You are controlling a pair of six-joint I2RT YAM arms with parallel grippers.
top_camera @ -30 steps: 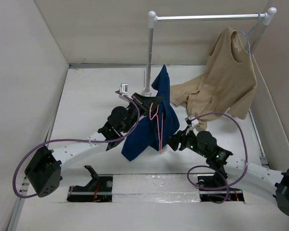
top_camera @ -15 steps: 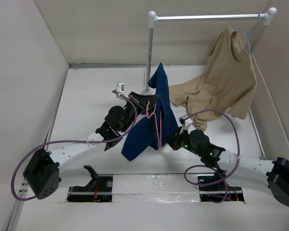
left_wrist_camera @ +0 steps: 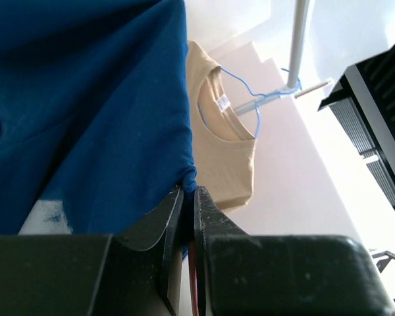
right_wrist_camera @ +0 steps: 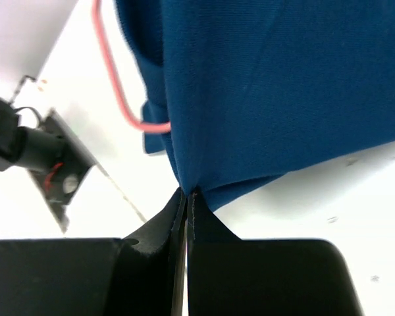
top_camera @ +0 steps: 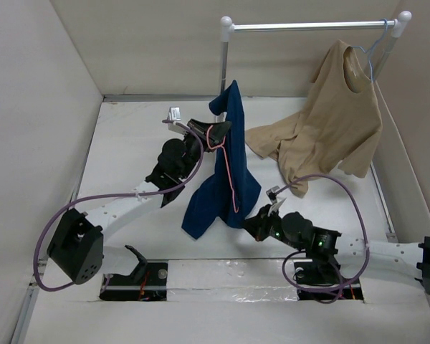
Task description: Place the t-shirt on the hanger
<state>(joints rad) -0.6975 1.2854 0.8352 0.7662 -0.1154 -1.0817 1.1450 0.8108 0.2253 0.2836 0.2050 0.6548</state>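
Observation:
The navy t-shirt (top_camera: 226, 179) hangs in mid-air in a long fold, with the thin pink hanger (top_camera: 228, 168) running down its front. My left gripper (top_camera: 216, 134) is at the top of the bundle, shut on the hanger's wire with a pinch of blue cloth. The left wrist view shows the t-shirt (left_wrist_camera: 85, 99) at the tips of the left gripper (left_wrist_camera: 189, 192). My right gripper (top_camera: 252, 226) is low, shut on the t-shirt's bottom edge. In the right wrist view the t-shirt (right_wrist_camera: 283, 85) meets the right gripper (right_wrist_camera: 186, 193), with a loop of the hanger (right_wrist_camera: 112, 79) beside it. The print is hidden.
A tan t-shirt (top_camera: 330, 122) hangs on a light blue hanger (top_camera: 369, 54) from the rail (top_camera: 308, 26) at the back right. The rail's white post (top_camera: 224, 57) stands just behind the navy shirt. Walls close in left and right.
My left arm has raised the hanger and t-shirt up and back toward the post. My right gripper has shut on the shirt's bottom edge and drawn it toward the near edge.

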